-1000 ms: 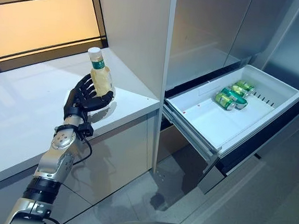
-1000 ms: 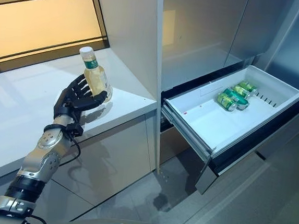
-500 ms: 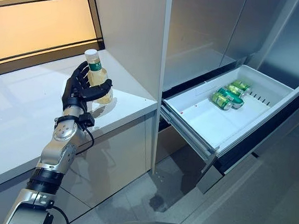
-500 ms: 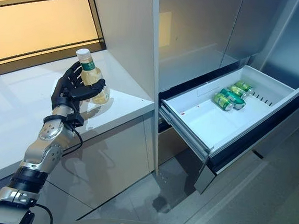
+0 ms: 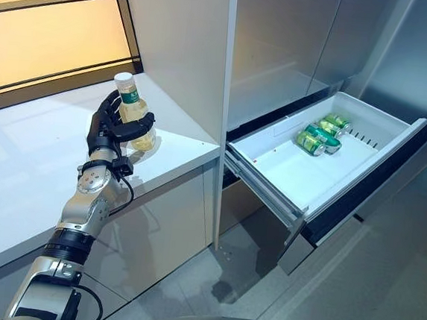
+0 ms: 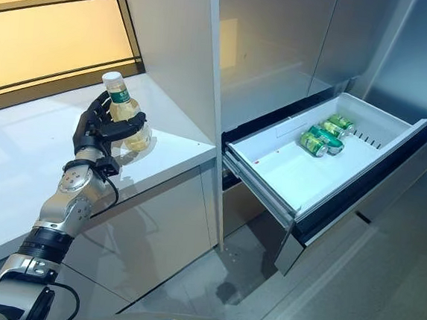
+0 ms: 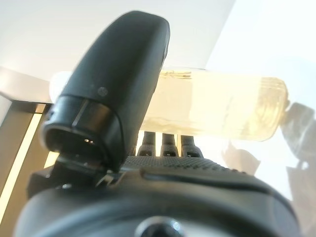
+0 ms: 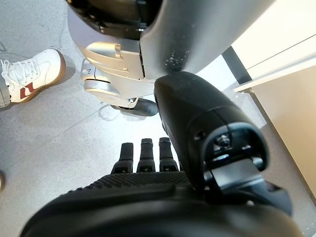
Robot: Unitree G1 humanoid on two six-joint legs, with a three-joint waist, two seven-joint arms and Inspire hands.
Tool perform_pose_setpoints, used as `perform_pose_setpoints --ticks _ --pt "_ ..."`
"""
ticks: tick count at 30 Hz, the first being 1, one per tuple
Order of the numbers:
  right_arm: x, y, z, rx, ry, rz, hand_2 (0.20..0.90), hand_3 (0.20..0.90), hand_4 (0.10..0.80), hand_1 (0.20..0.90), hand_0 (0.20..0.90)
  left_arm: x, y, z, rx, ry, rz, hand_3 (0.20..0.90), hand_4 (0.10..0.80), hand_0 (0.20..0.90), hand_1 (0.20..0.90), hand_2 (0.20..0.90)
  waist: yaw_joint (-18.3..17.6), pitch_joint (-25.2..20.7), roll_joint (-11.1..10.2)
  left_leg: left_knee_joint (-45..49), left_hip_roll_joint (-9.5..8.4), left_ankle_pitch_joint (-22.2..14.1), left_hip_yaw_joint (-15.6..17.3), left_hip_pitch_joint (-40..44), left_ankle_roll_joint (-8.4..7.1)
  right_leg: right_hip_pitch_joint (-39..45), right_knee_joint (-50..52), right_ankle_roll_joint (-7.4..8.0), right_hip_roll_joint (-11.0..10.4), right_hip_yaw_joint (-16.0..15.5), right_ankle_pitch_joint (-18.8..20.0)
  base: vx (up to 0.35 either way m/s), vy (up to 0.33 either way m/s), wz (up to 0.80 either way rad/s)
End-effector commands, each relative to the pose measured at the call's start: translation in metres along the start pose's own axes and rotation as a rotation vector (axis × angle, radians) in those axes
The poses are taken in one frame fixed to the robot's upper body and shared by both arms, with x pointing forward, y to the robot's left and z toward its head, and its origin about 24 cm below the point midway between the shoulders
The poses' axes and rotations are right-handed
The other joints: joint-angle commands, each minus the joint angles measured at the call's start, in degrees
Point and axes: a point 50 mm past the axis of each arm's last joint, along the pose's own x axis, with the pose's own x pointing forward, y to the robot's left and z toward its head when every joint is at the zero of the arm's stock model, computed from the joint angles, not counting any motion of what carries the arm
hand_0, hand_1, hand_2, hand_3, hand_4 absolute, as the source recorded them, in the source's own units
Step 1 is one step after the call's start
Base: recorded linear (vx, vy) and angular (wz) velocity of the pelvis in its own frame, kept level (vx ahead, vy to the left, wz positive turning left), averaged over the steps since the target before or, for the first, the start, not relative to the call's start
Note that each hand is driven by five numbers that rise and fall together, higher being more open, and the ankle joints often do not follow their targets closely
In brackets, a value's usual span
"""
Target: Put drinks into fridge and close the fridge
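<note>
A clear bottle (image 5: 133, 114) of pale yellow drink, with a white cap and a green neck label, stands on the white counter (image 5: 17, 180). My left hand (image 5: 108, 130) is open at the bottle, its fingers and thumb on either side of the body. In the left wrist view the thumb (image 7: 118, 89) lies over the bottle (image 7: 222, 108) and the fingers (image 7: 168, 145) lie under it. The fridge drawer (image 5: 287, 170) stands pulled open to the right, with green cans (image 5: 316, 135) lying at its far end. My right hand (image 8: 163, 197) hangs open above the floor.
A tall white panel (image 5: 179, 45) stands between the counter and the steel fridge front (image 5: 283, 46). The open drawer juts out over the grey floor (image 5: 381, 294). A person's white and red shoe (image 8: 29, 74) is on the floor near my right hand.
My left hand's fingers have stayed open at the bottle, which still stands on the counter. The whole picture has shifted left, so the camera has moved.
</note>
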Motion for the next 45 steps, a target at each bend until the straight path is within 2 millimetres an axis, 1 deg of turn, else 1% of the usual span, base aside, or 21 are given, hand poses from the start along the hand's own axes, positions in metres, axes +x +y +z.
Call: perform_pose_setpoints --ticks 1,4,5,6,7,8,9,10,11,15,24,27,28,31,32,36,37,38,39,42,45 --pt "0.003 0.016 0.015 -0.055 -0.036 0.066 0.900 0.900 0.800 0.900 0.900 0.031 -0.016 0.081 -0.078 -0.291 -0.049 0.900 0.800 0.900 0.900 0.900 -0.57 -1.56 -1.19 0.41 -3.66 -6.32 0.62 0.83 2.67 -0.74 2.49 4.02 -1.21 2.10 -2.02 0.015 0.001 -0.06" --pt "0.003 0.016 0.015 -0.061 -0.031 0.068 0.900 0.900 0.800 0.900 0.900 0.034 -0.016 0.080 -0.095 -0.283 -0.052 0.900 0.800 0.900 0.900 0.900 -0.75 -1.74 -1.14 0.45 -3.73 -6.38 0.59 0.86 2.68 -0.75 2.49 4.05 -1.15 2.29 -2.03 0.022 0.002 -0.10" --pt "0.003 0.016 0.014 -0.063 -0.031 0.068 0.900 0.900 0.800 0.900 0.900 0.035 -0.016 0.080 -0.102 -0.282 -0.051 0.829 0.729 0.839 0.839 0.839 -0.79 -1.74 -1.13 0.45 -3.72 -6.40 0.61 0.89 2.68 -0.75 2.50 4.04 -1.14 2.32 -2.05 0.017 0.002 -0.06" --pt "0.003 0.016 0.015 -0.066 -0.031 0.068 0.900 0.900 0.800 0.900 0.900 0.036 -0.017 0.079 -0.117 -0.278 -0.054 0.675 0.575 0.707 0.707 0.707 -0.87 -1.71 -1.11 0.44 -3.72 -6.46 0.64 0.92 2.68 -0.74 2.53 4.03 -1.14 2.34 -2.10 0.000 0.000 0.00" --pt "0.003 0.016 0.015 -0.068 -0.031 0.068 0.900 0.900 0.800 0.900 0.900 0.036 -0.018 0.080 -0.124 -0.276 -0.054 0.491 0.391 0.549 0.549 0.549 -0.92 -1.70 -1.11 0.45 -3.71 -6.45 0.65 0.94 2.69 -0.75 2.56 4.04 -1.13 2.40 -2.07 0.000 0.000 0.00" --pt "0.003 0.016 0.015 -0.069 -0.031 0.068 0.900 0.900 0.800 0.900 0.900 0.036 -0.018 0.080 -0.130 -0.272 -0.052 0.442 0.342 0.507 0.507 0.507 -0.95 -1.71 -1.11 0.46 -3.69 -6.44 0.69 0.95 2.67 -0.75 2.56 4.04 -1.11 2.46 -2.07 0.000 0.000 0.00" --pt "0.002 0.015 0.015 -0.070 -0.032 0.068 0.900 0.900 0.800 0.900 0.900 0.037 -0.017 0.079 -0.134 -0.269 -0.051 0.425 0.325 0.493 0.493 0.493 -1.00 -1.75 -1.11 0.46 -3.70 -6.47 0.70 0.93 2.64 -0.77 2.56 4.05 -1.09 2.52 -2.11 0.000 0.000 0.00" --pt "0.002 0.015 0.015 -0.071 -0.032 0.068 0.900 0.900 0.800 0.900 0.900 0.037 -0.017 0.078 -0.136 -0.267 -0.050 0.282 0.182 0.371 0.371 0.371 -1.03 -1.78 -1.11 0.46 -3.70 -6.47 0.72 0.92 2.64 -0.78 2.56 4.06 -1.08 2.54 -2.11 0.000 0.000 0.00" --pt "0.002 0.015 0.015 -0.071 -0.031 0.069 0.900 0.900 0.800 0.900 0.900 0.038 -0.018 0.077 -0.139 -0.262 -0.051 0.200 0.100 0.300 0.300 0.300 -1.04 -1.82 -1.10 0.48 -3.68 -6.47 0.76 0.90 2.63 -0.83 2.61 4.06 -1.10 2.52 -2.13 0.000 0.000 0.00" --pt "0.002 0.015 0.015 -0.073 -0.028 0.070 0.900 0.900 0.800 0.900 0.900 0.039 -0.018 0.073 -0.157 -0.249 -0.052 0.200 0.100 0.300 0.300 0.300 -1.12 -1.89 -1.16 0.51 -3.68 -6.51 0.79 0.96 2.65 -0.79 2.66 4.03 -1.08 2.55 -2.17 0.000 0.000 0.00" --pt "0.002 0.016 0.016 -0.089 -0.028 0.076 0.900 0.900 0.800 0.900 0.900 0.039 -0.020 0.076 -0.162 -0.283 -0.049 0.200 0.100 0.300 0.300 0.300 -1.22 -2.17 -1.24 0.47 -3.65 -6.44 0.90 0.79 2.58 -1.01 2.62 4.16 -1.13 2.58 -2.02 0.000 0.000 0.00" --pt "0.002 0.016 0.016 -0.154 -0.032 0.077 0.900 0.900 0.800 0.900 0.900 0.038 -0.020 0.079 -0.157 -0.301 -0.061 0.200 0.100 0.300 0.300 0.300 -1.11 -2.21 -1.28 0.45 -3.73 -6.40 0.71 0.74 2.61 -1.04 2.59 4.15 -1.12 2.56 -1.97 0.000 0.000 0.00" --pt "0.002 0.016 0.018 -0.204 -0.040 0.080 0.900 0.900 0.800 0.900 0.900 0.038 -0.022 0.081 -0.153 -0.308 -0.068 0.200 0.100 0.300 0.300 0.300 -1.01 -2.16 -1.31 0.46 -3.73 -6.40 0.66 0.72 2.61 -1.03 2.58 4.15 -1.15 2.51 -1.97 0.000 0.000 0.00" --pt "0.000 0.022 0.032 -0.412 -0.100 0.156 0.900 0.900 0.800 0.900 0.900 0.035 -0.028 0.089 -0.137 -0.332 -0.110 0.200 0.100 0.300 0.300 0.300 -0.58 -1.89 -1.51 0.51 -3.73 -6.37 0.31 0.70 2.53 -0.89 2.52 4.14 -1.23 2.24 -1.93 0.000 0.000 0.00" --pt "0.000 0.022 0.033 -0.428 -0.103 0.166 0.900 0.900 0.800 0.900 0.900 0.035 -0.028 0.089 -0.135 -0.333 -0.113 0.200 0.100 0.300 0.300 0.300 -0.58 -1.87 -1.52 0.51 -3.74 -6.36 0.25 0.71 2.53 -0.86 2.51 4.13 -1.24 2.20 -1.93 0.000 0.000 0.00" --pt "-0.006 0.043 0.062 -0.714 -0.204 0.247 0.900 0.900 0.800 0.900 0.900 0.028 -0.040 0.096 -0.129 -0.364 -0.174 0.200 0.100 0.300 0.300 0.300 0.38 -1.66 -1.70 0.54 -3.86 -6.16 -0.53 0.42 2.43 -0.87 2.54 4.07 -1.44 1.53 -2.01 0.000 0.000 0.00" --pt "-0.007 0.044 0.064 -0.727 -0.211 0.248 0.900 0.900 0.800 0.900 0.900 0.027 -0.041 0.096 -0.129 -0.366 -0.179 0.200 0.100 0.300 0.300 0.300 0.45 -1.65 -1.71 0.54 -3.86 -6.14 -0.59 0.40 2.42 -0.84 2.53 4.07 -1.47 1.44 -2.01 0.000 0.000 0.00" --pt "-0.009 0.048 0.071 -0.780 -0.235 0.258 0.900 0.900 0.800 0.900 0.900 0.025 -0.045 0.097 -0.128 -0.373 -0.201 0.200 0.100 0.300 0.300 0.300 0.80 -1.59 -1.78 0.56 -3.88 -6.10 -0.79 0.33 2.42 -0.77 2.49 4.06 -1.57 1.19 -2.03 -0.030 -0.006 0.04" --pt "-0.013 0.055 0.082 -0.844 -0.283 0.266 0.900 0.900 0.800 0.900 0.900 0.020 -0.052 0.099 -0.124 -0.389 -0.238 0.200 0.100 0.300 0.300 0.300 1.29 -1.52 -1.92 0.52 -3.94 -6.04 -1.13 0.19 2.42 -0.69 2.34 4.08 -1.71 0.82 -2.01 -0.042 -0.008 0.04" --pt "-0.022 0.061 0.105 -0.951 -0.371 0.243 0.900 0.900 0.800 0.900 0.900 0.013 -0.061 0.103 -0.125 -0.415 -0.305 0.200 0.100 0.300 0.300 0.300 2.03 -1.36 -2.03 0.48 -4.14 -5.90 -1.71 -0.05 2.46 -0.72 2.34 4.11 -1.87 0.38 -1.99 -0.041 0.002 0.09" --pt "-0.027 0.063 0.118 -1.001 -0.428 0.200 0.900 0.900 0.800 0.900 0.900 0.006 -0.068 0.107 -0.121 -0.433 -0.355 0.200 0.100 0.300 0.300 0.300 2.59 -1.31 -2.16 0.41 -4.20 -5.81 -2.04 -0.14 2.42 -0.62 2.24 4.11 -1.96 0.02 -1.99 -0.026 0.009 0.14"
